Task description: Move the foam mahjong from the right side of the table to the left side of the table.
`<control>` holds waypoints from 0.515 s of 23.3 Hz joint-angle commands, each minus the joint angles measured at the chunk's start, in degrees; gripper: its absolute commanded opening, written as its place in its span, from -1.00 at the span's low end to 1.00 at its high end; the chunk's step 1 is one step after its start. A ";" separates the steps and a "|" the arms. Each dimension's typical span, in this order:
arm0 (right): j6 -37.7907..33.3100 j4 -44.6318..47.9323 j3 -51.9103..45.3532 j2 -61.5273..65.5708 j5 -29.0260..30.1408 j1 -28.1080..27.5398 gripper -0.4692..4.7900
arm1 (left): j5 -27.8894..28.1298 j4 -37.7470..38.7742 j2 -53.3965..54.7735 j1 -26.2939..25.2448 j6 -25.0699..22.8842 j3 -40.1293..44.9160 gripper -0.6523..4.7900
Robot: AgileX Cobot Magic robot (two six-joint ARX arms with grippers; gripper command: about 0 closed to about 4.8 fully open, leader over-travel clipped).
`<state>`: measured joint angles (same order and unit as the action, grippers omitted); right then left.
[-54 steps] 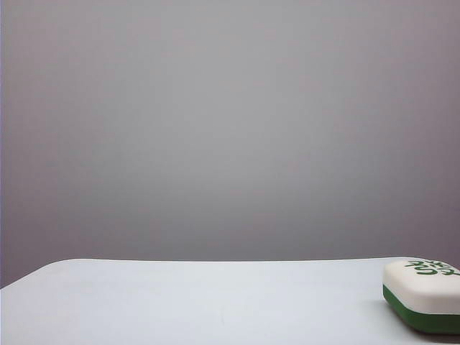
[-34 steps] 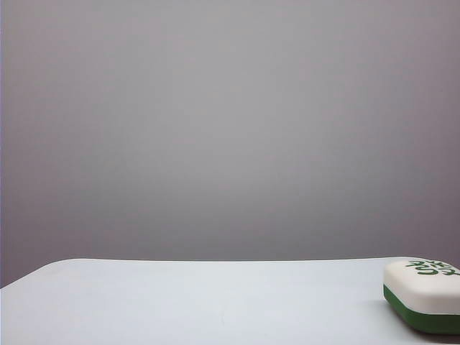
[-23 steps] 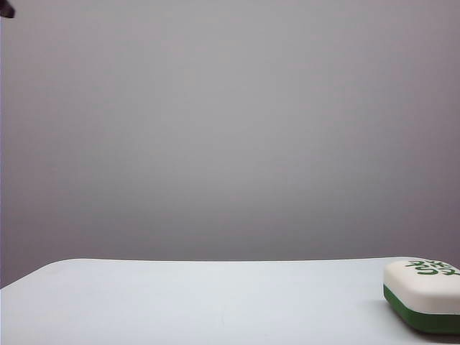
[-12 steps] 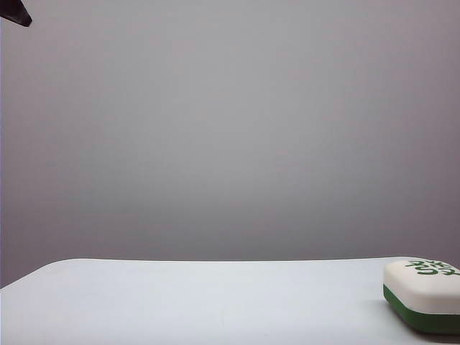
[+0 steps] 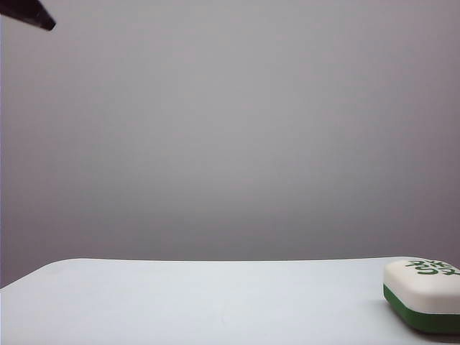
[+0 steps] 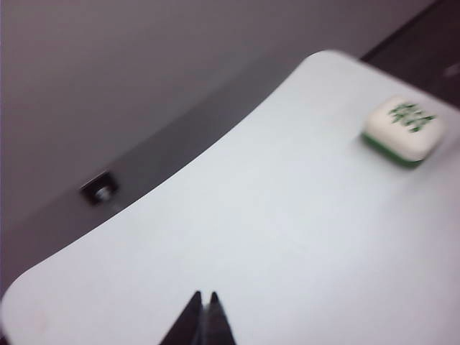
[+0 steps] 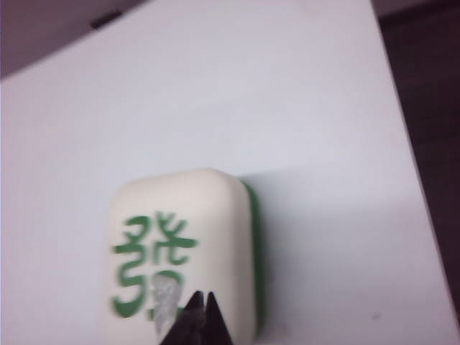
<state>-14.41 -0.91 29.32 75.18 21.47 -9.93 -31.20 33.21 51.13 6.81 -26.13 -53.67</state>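
Foam mahjong (image 5: 422, 296) sits flat at the table's (image 5: 215, 302) right edge, cream face with green marks up, green layer down. Right gripper (image 7: 199, 314) hangs above the block, fingertips pressed together, holding nothing; contact with the block can't be judged. Left gripper (image 6: 202, 316) is up over the table's left part, well apart from the block (image 6: 401, 128), tips likewise closed and empty. In the exterior view only a dark arm tip (image 5: 29, 13) shows at top left.

Low exterior camera skims the table (image 5: 180, 302) edge-on — wrist cameras look down.
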 commanded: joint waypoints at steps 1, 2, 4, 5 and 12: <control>0.31 2.23 0.22 4.02 -0.50 0.00 -0.84 | -3.72 -0.63 -0.07 0.00 -0.24 -0.46 -0.78; 0.31 2.58 0.22 4.83 -1.22 0.00 -0.84 | -3.67 -0.66 -0.07 -0.02 -0.24 -0.46 -0.78; 0.55 3.21 0.22 6.38 -2.36 0.17 -0.84 | -3.54 -0.72 -0.07 -0.02 -0.26 -0.46 -0.78; 0.96 3.76 0.20 7.52 -2.45 0.50 -0.84 | -3.54 -0.72 -0.07 -0.02 -0.26 -0.46 -0.78; 0.96 6.82 0.26 10.29 -5.14 3.26 -0.84 | -3.54 -0.74 -0.07 -0.02 -0.24 -0.46 -0.78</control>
<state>-13.78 4.25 29.39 85.21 17.50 -7.62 -34.33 33.04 51.16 6.81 -26.13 -53.71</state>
